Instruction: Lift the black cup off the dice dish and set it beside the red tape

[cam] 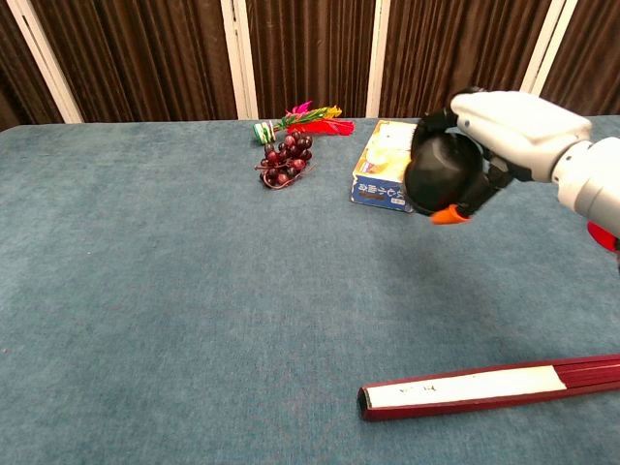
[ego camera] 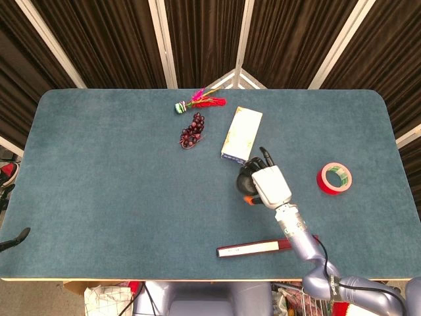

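My right hand (ego camera: 270,185) grips the black cup (ego camera: 246,182) and holds it in the air above the table, just in front of the box. In the chest view the cup (cam: 444,174) is tilted, with its mouth turned toward the camera, and the white hand (cam: 513,131) wraps over it with an orange fingertip below. The red tape (ego camera: 334,178) lies flat to the right of the hand, apart from it; only a red sliver of the tape (cam: 608,235) shows at the chest view's right edge. No dice dish shows in either view. My left hand just shows at the head view's left edge.
A yellow and blue box (ego camera: 241,135) lies just behind the cup. Dark grapes (ego camera: 192,130) and a feathered shuttlecock (ego camera: 200,101) are at the back centre. A long red and white stick (ego camera: 263,247) lies near the front edge.
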Controlling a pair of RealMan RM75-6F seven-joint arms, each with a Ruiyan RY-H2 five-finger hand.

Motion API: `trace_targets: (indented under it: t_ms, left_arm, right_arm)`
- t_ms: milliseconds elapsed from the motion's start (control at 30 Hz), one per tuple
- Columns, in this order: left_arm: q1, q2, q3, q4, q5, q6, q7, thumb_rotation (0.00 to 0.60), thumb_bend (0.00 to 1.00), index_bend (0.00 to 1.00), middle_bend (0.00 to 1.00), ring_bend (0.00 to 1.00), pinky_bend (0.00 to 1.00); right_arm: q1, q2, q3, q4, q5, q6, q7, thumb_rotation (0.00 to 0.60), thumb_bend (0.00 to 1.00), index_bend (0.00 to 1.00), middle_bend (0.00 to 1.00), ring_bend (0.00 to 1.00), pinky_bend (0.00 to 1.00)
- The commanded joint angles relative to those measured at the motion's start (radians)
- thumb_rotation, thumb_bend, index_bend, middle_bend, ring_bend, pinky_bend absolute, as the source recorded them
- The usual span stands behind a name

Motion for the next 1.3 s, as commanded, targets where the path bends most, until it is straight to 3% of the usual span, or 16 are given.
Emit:
trace_targets:
  t_ms: [33,100,200,300,433,533,600,700,833,867,1133,1300]
  left_arm:
    - [-0.001,-0.001,0.001,-0.001,0.001,-0.002,0.003,0.6,0.31,0.12,0.0,0.0,0.09]
    - [-0.002,-0.001,0.001,-0.001,0.002,-0.002,0.004,0.6,0.31,0.12,0.0,0.0,0.09]
    - [0.0,0.0,0.001,-0.001,0.0,0.0,0.001,0.6,0.31,0.12,0.0,0.0,0.09]
    - [0.001,0.001,0.001,-0.002,0.0,0.001,0.0,0.6,0.31,0.12,0.0,0.0,0.09]
    - [0.0,0.0,0.003,-0.002,0.003,-0.001,0.003,0.6,0.31,0.12,0.0,0.0,0.09]
    - [0.0,0.0,0.003,-0.003,0.002,-0.001,0.005,0.6,0.31,0.12,0.0,0.0,0.09]
    - [0.0,0.0,0.003,-0.004,0.001,-0.001,0.005,0.6,0.31,0.12,0.0,0.0,0.09]
    - [0.0,0.0,0.002,-0.004,-0.002,-0.002,0.006,0.6,0.31,0.12,0.0,0.0,0.09]
    - [-0.001,0.001,0.003,-0.005,-0.004,-0.006,0.01,0.6,0.31,0.12,0.0,0.0,0.09]
    - [-0.001,0.001,0.003,-0.006,-0.005,-0.007,0.012,0.6,0.31,0.12,0.0,0.0,0.09]
    - [-0.001,0.002,0.003,-0.01,-0.008,-0.007,0.015,0.6,0.31,0.12,0.0,0.0,0.09]
    - [-0.001,0.002,0.003,-0.01,-0.006,-0.006,0.016,0.6,0.31,0.12,0.0,0.0,0.09]
  right_arm:
    - [0.002,-0.03,-0.03,0.082,-0.037,0.084,-0.138,0.6,0.09,0.45,0.52,0.24,0.0]
    - [-0.017,-0.026,-0.004,-0.01,0.042,0.056,0.002,0.6,0.09,0.45,0.52,0.24,0.0]
    - [-0.053,0.038,0.063,-0.27,0.22,-0.085,0.401,0.6,0.09,0.45,0.52,0.25,0.0]
    - [-0.07,0.139,0.121,-0.423,0.271,-0.23,0.748,0.6,0.09,0.45,0.52,0.25,0.0]
    - [-0.086,0.22,0.167,-0.492,0.236,-0.356,1.089,0.6,0.09,0.45,0.52,0.25,0.0]
    - [-0.093,0.253,0.182,-0.486,0.174,-0.387,1.218,0.6,0.09,0.46,0.52,0.25,0.0]
    - [-0.089,0.245,0.151,-0.404,0.094,-0.315,1.064,0.6,0.09,0.47,0.52,0.25,0.0]
    - [-0.093,0.146,0.115,-0.254,0.033,-0.104,0.614,0.6,0.09,0.47,0.52,0.25,0.0]
    - [-0.087,0.016,0.1,-0.055,-0.067,0.126,0.14,0.6,0.09,0.47,0.52,0.25,0.0]
    - [-0.085,-0.017,0.095,-0.011,-0.081,0.164,0.07,0.6,0.09,0.47,0.52,0.25,0.0]
    - [-0.048,-0.053,0.016,0.192,-0.151,0.179,-0.182,0.6,0.09,0.47,0.52,0.25,0.0]
    - [-0.054,-0.052,0.006,0.165,-0.093,0.142,-0.107,0.6,0.09,0.47,0.52,0.25,0.0]
